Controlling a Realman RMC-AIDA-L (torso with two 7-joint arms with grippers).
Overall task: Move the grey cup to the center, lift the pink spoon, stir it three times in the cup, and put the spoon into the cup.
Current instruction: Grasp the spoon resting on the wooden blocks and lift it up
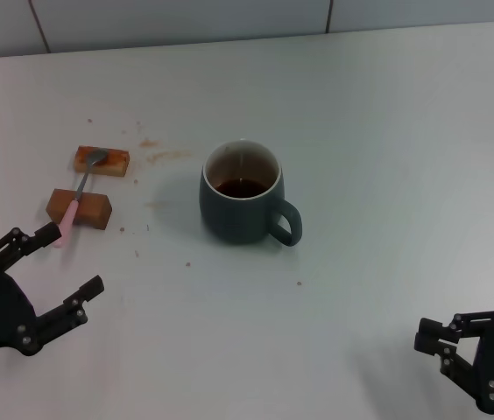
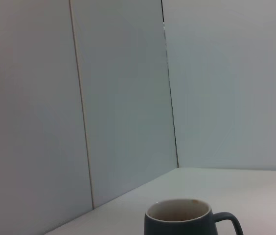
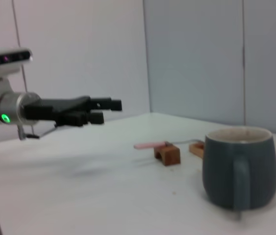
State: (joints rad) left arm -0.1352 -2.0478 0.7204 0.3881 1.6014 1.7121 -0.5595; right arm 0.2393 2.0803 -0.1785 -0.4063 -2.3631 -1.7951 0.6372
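Note:
The grey cup (image 1: 240, 197) stands upright in the middle of the table, its handle pointing to the front right and brown stains inside. It also shows in the left wrist view (image 2: 177, 220) and the right wrist view (image 3: 238, 169). The pink spoon (image 1: 79, 191) lies across two brown wooden blocks left of the cup, its metal bowl on the far block; its pink handle shows in the right wrist view (image 3: 150, 145). My left gripper (image 1: 72, 260) is open and empty, just in front of the spoon's handle end, and shows in the right wrist view (image 3: 104, 111). My right gripper (image 1: 424, 337) is shut and empty at the front right.
The far wooden block (image 1: 102, 160) and the near wooden block (image 1: 80, 208) carry the spoon. Brown crumbs and smears (image 1: 155, 153) dot the white table between the blocks and the cup. A tiled wall (image 1: 229, 22) rises behind the table.

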